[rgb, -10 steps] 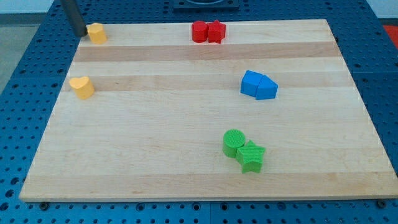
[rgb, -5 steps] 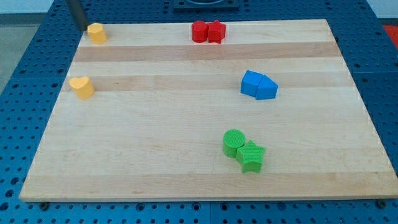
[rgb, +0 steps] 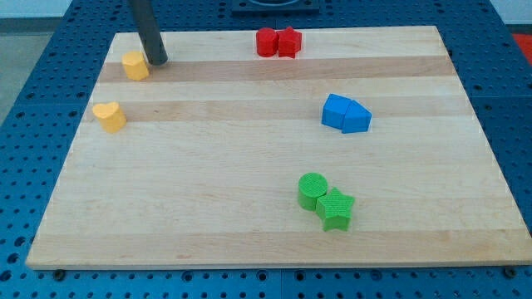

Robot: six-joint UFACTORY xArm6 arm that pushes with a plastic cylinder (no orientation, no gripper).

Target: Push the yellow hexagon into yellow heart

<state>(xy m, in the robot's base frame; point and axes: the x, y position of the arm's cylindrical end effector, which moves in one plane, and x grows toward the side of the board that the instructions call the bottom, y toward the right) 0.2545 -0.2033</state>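
The yellow hexagon (rgb: pixel 135 65) lies near the board's top left corner. The yellow heart (rgb: pixel 109 116) lies below it, slightly to the view's left, with a gap of bare wood between them. My tip (rgb: pixel 157 60) stands on the board just to the right of the hexagon, close to it or touching its upper right side.
Two red blocks (rgb: pixel 277 41) sit together at the top edge of the wooden board (rgb: pixel 249 224). Two blue blocks (rgb: pixel 346 114) sit at the right of centre. A green cylinder (rgb: pixel 312 188) and a green star (rgb: pixel 336 208) touch lower down.
My tip went from the hexagon's left, around its top, to its right side. The yellow hexagon has moved down the view, closer to the heart. The other blocks have not moved.
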